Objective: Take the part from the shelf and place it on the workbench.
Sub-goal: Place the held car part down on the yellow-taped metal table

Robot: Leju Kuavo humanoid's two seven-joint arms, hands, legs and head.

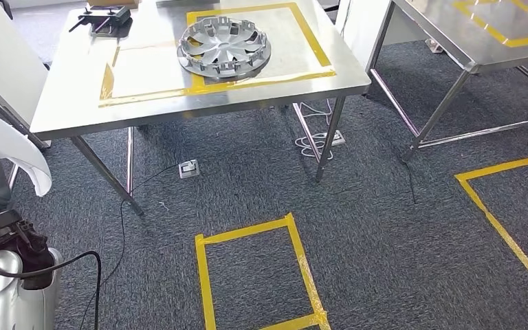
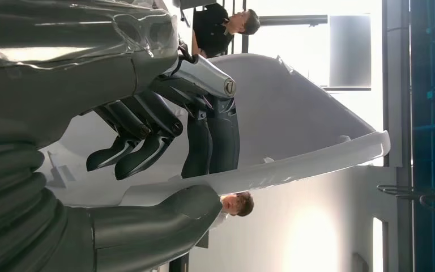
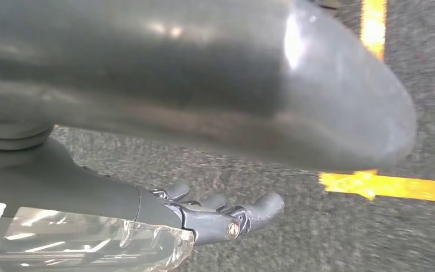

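A steel table [image 1: 75, 103] is seen ahead, marked with yellow tape [image 1: 199, 86] and bearing a hubcap [image 1: 224, 45]. The white part [image 2: 294, 130] is held at the robot's left side, clear of the table. It is gripped by the left hand [image 2: 164, 127]: the thumb lies under its edge and the dark fingers [image 2: 141, 136] are curled over its face. The right hand [image 3: 215, 212] hangs over the carpet, fingers loosely spread, holding nothing. The carrying step appears to be in hand; next, the table must be approached and the part lowered onto a bare patch.
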